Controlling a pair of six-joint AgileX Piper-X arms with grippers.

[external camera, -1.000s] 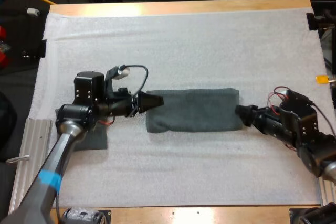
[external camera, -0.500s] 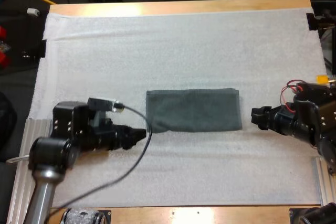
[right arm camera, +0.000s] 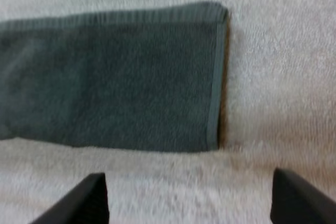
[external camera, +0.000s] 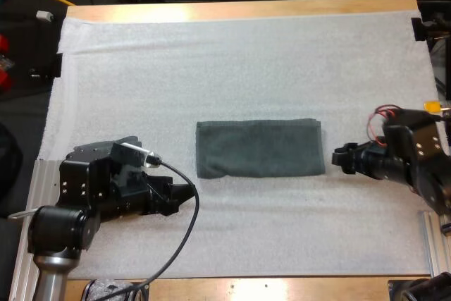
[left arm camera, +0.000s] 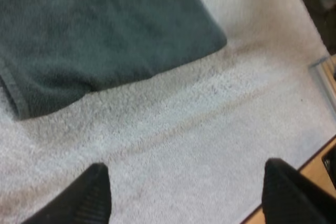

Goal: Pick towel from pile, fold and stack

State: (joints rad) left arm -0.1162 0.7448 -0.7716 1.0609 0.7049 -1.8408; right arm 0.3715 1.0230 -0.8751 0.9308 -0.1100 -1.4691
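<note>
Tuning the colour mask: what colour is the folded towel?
The towel is plain dark grey-green; clearest in the right wrist view.

Bench (external camera: 239,9): wood, bare strips showing along the far and near edges.
Mat (external camera: 239,68): white, spread over nearly the whole bench.
Towel (external camera: 259,148): dark grey-green, folded long, flat on mat's middle.

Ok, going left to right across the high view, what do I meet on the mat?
left gripper, fingers apart → folded towel, lying flat → right gripper, fingers apart. Both grippers are clear of the towel, over the white mat.
</note>
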